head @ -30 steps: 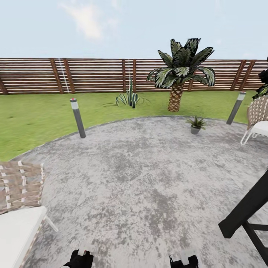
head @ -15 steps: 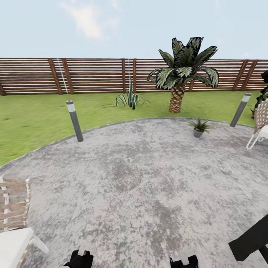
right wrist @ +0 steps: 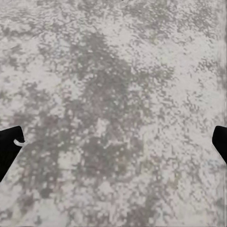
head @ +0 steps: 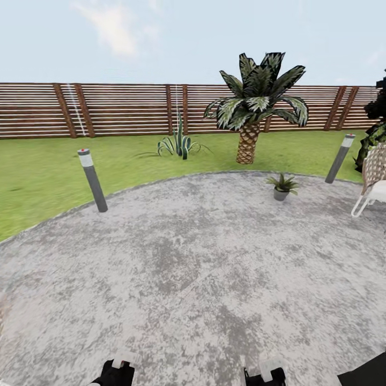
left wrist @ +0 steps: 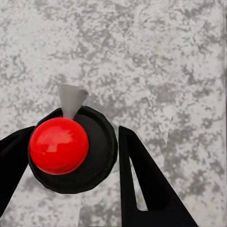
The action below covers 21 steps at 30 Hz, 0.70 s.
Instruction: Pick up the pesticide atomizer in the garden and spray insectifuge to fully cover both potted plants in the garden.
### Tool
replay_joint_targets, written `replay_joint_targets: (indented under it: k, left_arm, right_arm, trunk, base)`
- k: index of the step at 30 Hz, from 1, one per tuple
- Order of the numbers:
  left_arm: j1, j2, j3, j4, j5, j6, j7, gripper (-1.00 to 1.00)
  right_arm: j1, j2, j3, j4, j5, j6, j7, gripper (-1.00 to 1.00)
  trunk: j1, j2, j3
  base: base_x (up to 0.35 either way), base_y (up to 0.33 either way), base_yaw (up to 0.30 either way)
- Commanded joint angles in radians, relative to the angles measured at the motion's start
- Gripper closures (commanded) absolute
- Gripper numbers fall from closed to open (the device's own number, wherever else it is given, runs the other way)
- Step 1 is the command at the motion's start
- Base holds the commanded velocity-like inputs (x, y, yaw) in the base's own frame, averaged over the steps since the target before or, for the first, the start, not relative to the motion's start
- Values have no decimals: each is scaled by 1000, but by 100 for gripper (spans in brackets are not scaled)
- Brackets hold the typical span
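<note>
Left pincer (left wrist: pixel 75 156) is pinching the pesticide atomizer (left wrist: pixel 59 145); right pincer (right wrist: pixel 113 142) is hanging spread. View is swinging: left chair dropping out, potted plant (head: pixel 281 186) staying ahead on the patio (head: pixel 203 268).

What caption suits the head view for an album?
Grey paved patio with one small potted plant near a palm, lawn and wooden fence behind.

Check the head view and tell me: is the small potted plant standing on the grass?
No, the potted plant stands on the grey paved patio.
</note>
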Motion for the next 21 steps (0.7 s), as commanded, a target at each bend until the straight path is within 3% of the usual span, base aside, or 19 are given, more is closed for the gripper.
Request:
replay_joint_targets:
  k: [1,10,21]
  left_arm:
    - [0,1,-4,0,-1,-4,-1,100]
    - [0,1,-4,0,-1,-4,-1,100]
    - [0,1,-4,0,-1,-4,-1,100]
  right_arm:
    - [-1,0,4,1,10,0,-10,-100]
    - [-1,0,4,1,10,0,-10,-100]
    - [-1,-7,4,2,14,0,-12,-100]
  trunk:
    - [0,0,-1]
    - [0,0,-1]
    - [0,0,-1]
  base:
    - [334,0,-281]
    - [334,0,-260]
    - [336,0,-23]
